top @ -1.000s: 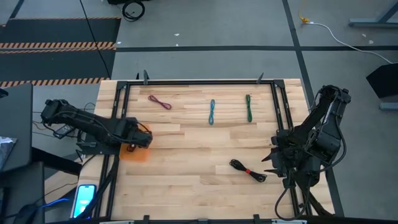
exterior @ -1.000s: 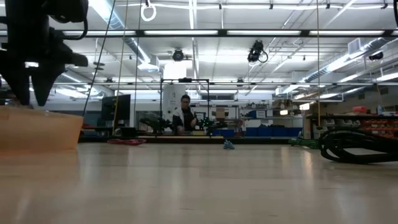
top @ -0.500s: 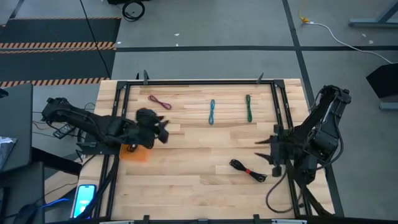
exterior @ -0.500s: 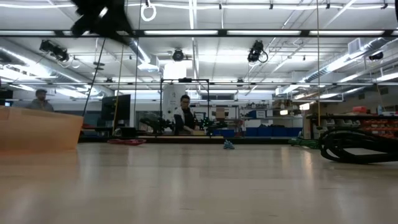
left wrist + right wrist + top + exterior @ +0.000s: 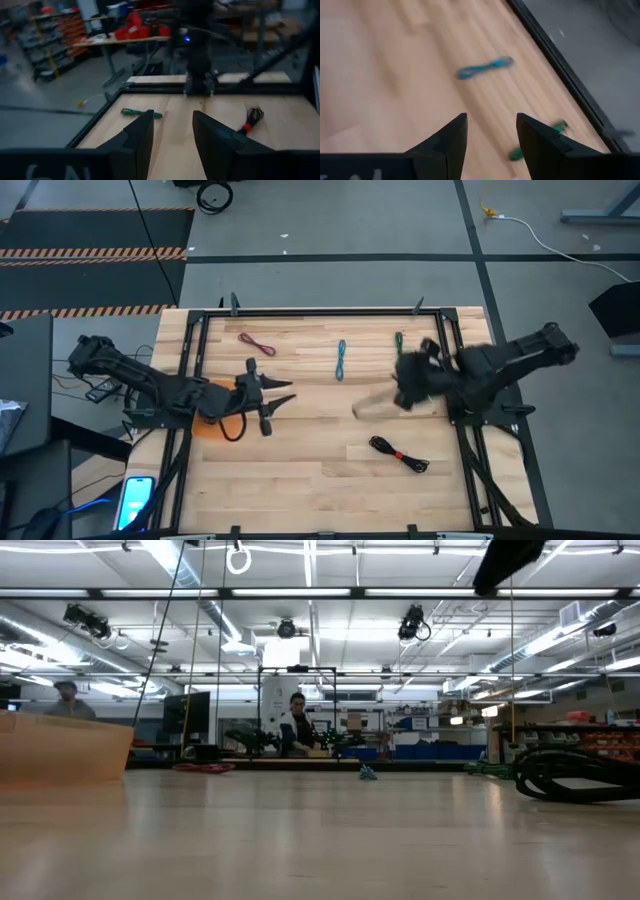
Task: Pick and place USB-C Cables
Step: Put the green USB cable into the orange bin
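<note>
Tabletop (image 5: 310, 480): maroon cable (image 5: 257, 344) upper left, teal cable (image 5: 341, 359) upper centre, green cable (image 5: 399, 348) beside it, black coil with red tie (image 5: 399, 455) lower right. Likely light, limp, slippery; best taken mid-bundle. Left pincer (image 5: 268, 402) centre-left, released, empty. Right pincer (image 5: 408, 380) centre-right near green, released, empty.

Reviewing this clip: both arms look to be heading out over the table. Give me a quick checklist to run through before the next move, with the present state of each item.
1. Right pincer empty, fingers apart: ok.
2. Left pincer empty, fingers apart: ok.
3. Green cable next to the right arm, partly hidden by it from above: ok as a target.
4. Teal cable lying free on the table: ok.
5. Maroon cable and the black cable with a red tie untouched: ok.
6. Height of either pincer above the wood: both well clear.
</note>
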Controlling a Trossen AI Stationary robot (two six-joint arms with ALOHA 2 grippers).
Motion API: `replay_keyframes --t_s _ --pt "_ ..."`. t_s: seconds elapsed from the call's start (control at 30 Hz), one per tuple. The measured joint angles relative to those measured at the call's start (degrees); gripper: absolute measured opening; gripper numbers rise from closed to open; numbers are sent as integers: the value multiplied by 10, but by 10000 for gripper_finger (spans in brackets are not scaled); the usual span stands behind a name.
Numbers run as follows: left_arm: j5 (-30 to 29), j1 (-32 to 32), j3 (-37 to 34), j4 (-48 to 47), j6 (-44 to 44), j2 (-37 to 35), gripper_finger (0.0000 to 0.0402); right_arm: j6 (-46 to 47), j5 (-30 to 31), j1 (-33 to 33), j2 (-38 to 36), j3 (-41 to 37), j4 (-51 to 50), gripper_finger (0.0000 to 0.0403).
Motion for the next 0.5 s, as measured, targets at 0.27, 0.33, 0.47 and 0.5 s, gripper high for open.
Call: replay_keyframes --t_s 0.27,0.33,0.47,0.5 --pt "105 50 -60 41 -3 0 144 -101 -179 -243 47 0 57 170" --pt "129 57 -78 84 7 0 144 -126 -202 -279 68 0 83 170" --pt "158 66 -107 191 15 0 144 -160 -243 -328 110 0 127 170" --pt "165 69 -113 209 14 0 144 -170 -251 -335 121 0 129 170"
